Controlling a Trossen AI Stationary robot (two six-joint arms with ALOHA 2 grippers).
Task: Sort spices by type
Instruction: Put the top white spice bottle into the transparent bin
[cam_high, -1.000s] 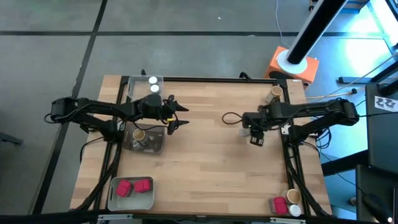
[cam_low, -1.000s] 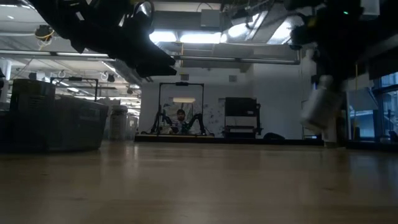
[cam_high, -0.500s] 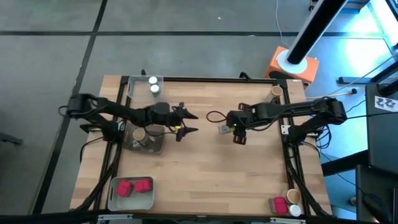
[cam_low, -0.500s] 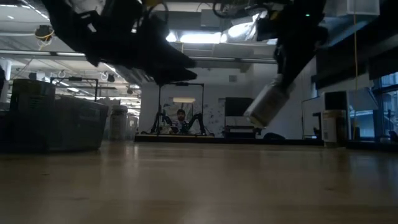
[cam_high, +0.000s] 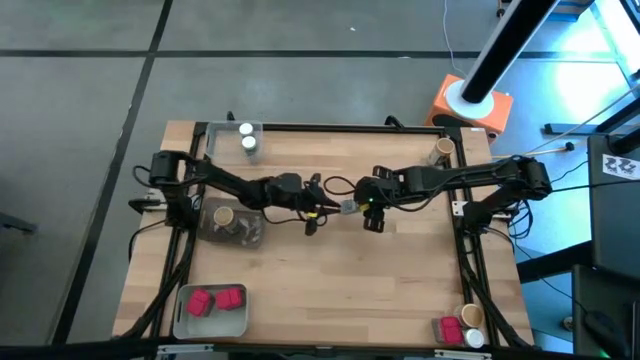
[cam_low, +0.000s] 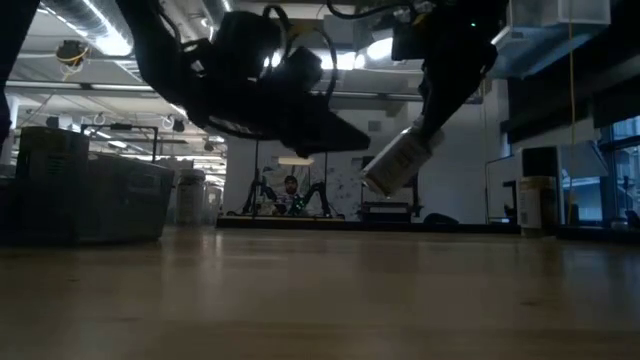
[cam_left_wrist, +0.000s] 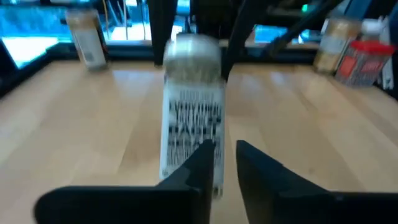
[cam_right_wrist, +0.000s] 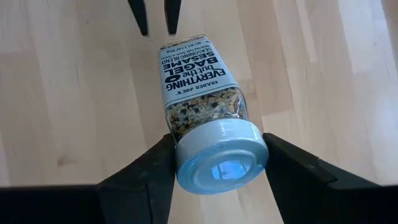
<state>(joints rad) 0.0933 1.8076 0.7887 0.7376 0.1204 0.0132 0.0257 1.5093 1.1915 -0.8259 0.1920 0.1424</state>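
The white-lidded jar of everything-but-the-bagel seasoning (cam_right_wrist: 204, 118) hung tilted in the air above the middle of the worktop (cam_high: 330, 280), clamped at its lid end by the right end effector (cam_right_wrist: 214, 163). The left end effector (cam_left_wrist: 225, 163) sat just at the jar's bottom end with its fingers drawn almost together and nothing seen between them; whether it touched the jar could not be told. Two more white-lidded jars (cam_high: 247, 137) stood in a tray at the far left corner, a tan-lidded jar (cam_high: 224, 215) in a tray by the left edge, and two red boxy containers (cam_high: 214, 300) in a tray at the near left corner. A red container, a tan-lidded and a white-lidded jar (cam_high: 461, 327) stood at the near right corner.
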